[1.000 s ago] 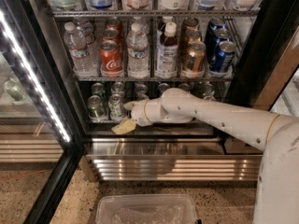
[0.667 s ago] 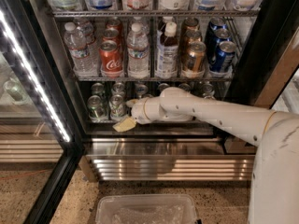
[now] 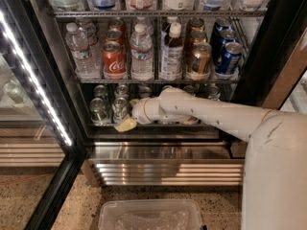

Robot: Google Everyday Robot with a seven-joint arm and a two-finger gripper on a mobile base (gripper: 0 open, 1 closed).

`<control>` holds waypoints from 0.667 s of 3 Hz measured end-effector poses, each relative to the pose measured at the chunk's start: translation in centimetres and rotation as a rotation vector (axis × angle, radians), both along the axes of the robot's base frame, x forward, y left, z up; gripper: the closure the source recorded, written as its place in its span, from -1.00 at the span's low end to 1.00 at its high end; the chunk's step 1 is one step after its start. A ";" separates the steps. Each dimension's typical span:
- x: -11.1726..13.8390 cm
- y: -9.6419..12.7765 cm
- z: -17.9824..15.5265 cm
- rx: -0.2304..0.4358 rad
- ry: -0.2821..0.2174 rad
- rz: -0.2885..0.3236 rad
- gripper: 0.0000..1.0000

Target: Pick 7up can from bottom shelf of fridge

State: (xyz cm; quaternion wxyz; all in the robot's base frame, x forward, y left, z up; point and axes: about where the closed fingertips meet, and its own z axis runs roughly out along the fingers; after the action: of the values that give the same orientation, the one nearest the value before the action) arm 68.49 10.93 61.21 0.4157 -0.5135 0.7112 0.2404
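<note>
Yellowish at its tip, the tool (image 3: 125,124) hangs at the front left of the bottom shelf (image 3: 201,128), on the end of the white arm (image 3: 216,114) that reaches in from the right; whether it is spread or pressed together I cannot tell; nearest of all, a clear plastic bin (image 3: 149,215) stands on the speckled floor; beyond it runs the ribbed steel base of the fridge (image 3: 168,172), with a white LED strip (image 3: 33,80) slanting down the left side; on the bottom shelf the 7up can (image 3: 119,110) stands upright in the front row, just beside the tool and to its upper left, with another small can (image 3: 98,111) just left of it; farther up, the next rack holds water bottles (image 3: 142,52), a red cola can (image 3: 114,59), a gold-brown can (image 3: 199,61) and blue cans (image 3: 229,57).
</note>
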 end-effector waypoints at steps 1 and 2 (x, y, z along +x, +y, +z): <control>0.7 2.8 -0.5 0.025 0.010 0.037 -0.44; 0.8 4.3 -0.5 0.037 0.017 0.064 -0.36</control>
State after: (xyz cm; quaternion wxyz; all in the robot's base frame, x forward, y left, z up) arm 69.33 15.27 60.74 0.4109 -0.5262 0.6934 0.2710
